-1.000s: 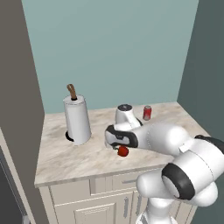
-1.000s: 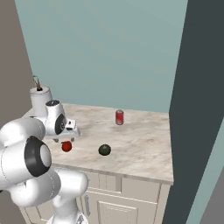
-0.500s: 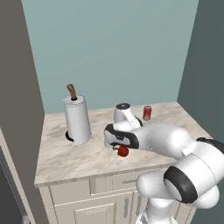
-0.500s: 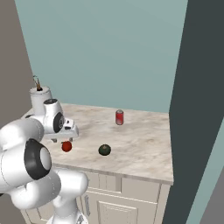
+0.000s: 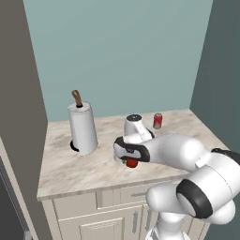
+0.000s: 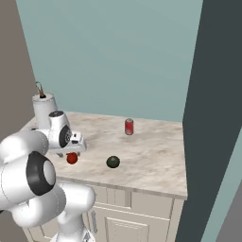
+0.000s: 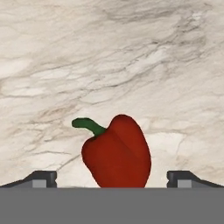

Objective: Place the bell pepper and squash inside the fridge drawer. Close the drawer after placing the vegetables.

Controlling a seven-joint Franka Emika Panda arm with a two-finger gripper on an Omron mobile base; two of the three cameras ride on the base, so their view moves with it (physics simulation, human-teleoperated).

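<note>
Jaws spread wide over the bell pepper, nothing gripped.

We list: gripper, fully parted, one fingertip on each side of the bell pepper and clear of it in the hand view; pepper lying on the marble counter, green stem pointing off to one side. From the base views we note the hand directly above the pepper near the counter's front edge. Squash: on the same counter, apart from the pepper, toward the front. Red soda can: upright, further back. Paper towel roll: standing on its holder at the counter's left end. Cabinet fronts below.
</note>
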